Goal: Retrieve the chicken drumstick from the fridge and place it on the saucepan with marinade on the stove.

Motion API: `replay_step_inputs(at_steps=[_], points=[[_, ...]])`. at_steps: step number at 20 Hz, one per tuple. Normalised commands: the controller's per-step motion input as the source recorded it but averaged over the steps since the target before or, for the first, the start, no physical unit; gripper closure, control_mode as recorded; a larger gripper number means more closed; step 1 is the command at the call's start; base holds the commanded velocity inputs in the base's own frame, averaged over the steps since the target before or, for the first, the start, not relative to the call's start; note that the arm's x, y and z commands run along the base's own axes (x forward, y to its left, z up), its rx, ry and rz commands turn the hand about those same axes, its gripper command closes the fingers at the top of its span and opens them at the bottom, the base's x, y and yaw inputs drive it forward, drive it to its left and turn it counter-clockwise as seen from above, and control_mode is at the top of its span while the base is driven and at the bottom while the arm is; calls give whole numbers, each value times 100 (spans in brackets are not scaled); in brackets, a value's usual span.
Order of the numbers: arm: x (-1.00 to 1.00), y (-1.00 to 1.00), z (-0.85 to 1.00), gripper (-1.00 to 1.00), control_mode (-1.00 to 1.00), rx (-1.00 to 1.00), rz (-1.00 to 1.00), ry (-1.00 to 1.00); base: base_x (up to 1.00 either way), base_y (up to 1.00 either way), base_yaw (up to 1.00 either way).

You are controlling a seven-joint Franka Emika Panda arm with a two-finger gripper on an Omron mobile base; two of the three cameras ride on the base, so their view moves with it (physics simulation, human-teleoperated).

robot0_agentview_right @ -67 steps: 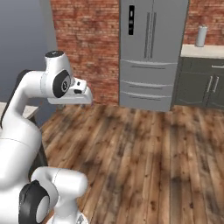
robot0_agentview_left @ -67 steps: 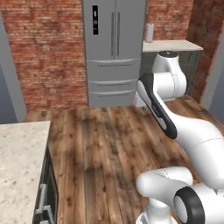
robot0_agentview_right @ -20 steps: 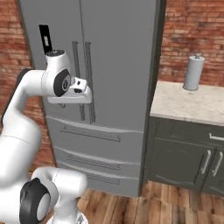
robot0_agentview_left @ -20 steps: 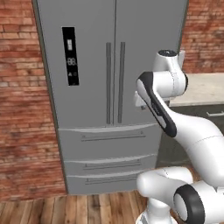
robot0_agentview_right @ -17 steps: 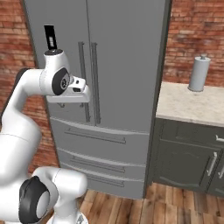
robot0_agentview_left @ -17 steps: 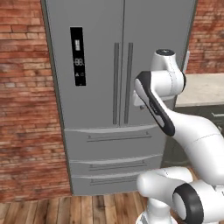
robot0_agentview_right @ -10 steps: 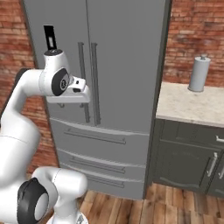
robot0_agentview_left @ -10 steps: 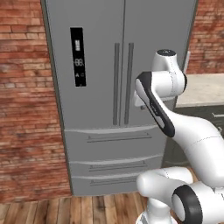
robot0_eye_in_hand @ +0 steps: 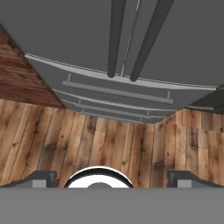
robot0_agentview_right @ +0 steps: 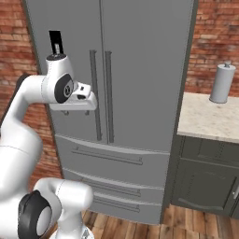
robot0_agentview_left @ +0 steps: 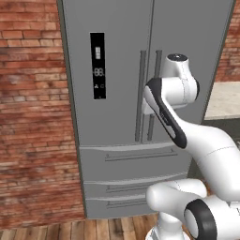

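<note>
Hand view: the fridge point(robot0_eye_in_hand: 131, 52) is being looked at from above, both doors closed, its two bar handles point(robot0_eye_in_hand: 133, 37) running down from 12 o'clock and the lower drawers point(robot0_eye_in_hand: 113, 98) stacked beneath them. The gripper point(robot0_eye_in_hand: 111, 177) is being held with its fingertips point(robot0_eye_in_hand: 41, 177) spread wide apart at 6 o'clock, nothing being carried between them. The wood floor point(robot0_eye_in_hand: 65, 140) is being seen below.

Left base view: the arm point(robot0_agentview_left: 173, 98) is being held in front of the fridge point(robot0_agentview_left: 117, 70), near the handles point(robot0_agentview_left: 140, 93) but not touching as far as can be told.

The chicken drumstick is presumably being kept behind the closed doors; it cannot be seen. The saucepan and stove are likewise not being shown.

Risks being judged: a handle could be missed or clipped by an open finger if the approach is off-centre; both handles sit close together, so the wrong door could be pulled; the door could swing into the arm.

Writing: a black display panel point(robot0_agentview_left: 97, 65) is being shown on the left door; its pale digits seem to read "88". No brand is being seen. At 3 o'clock in the right base view a paper towel roll point(robot0_agentview_right: 221, 83) is standing on the counter point(robot0_agentview_right: 210, 119).
</note>
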Motion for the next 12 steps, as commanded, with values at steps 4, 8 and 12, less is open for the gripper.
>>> replay_step_inputs(at_steps=[4, 8, 12], points=[[0, 0, 0, -100, 100, 0, 0, 0, 0, 0, 0], [0, 0, 0, -100, -100, 0, 0, 0, 0, 0, 0], [0, 0, 0, -100, -100, 0, 0, 0, 0, 0, 0]])
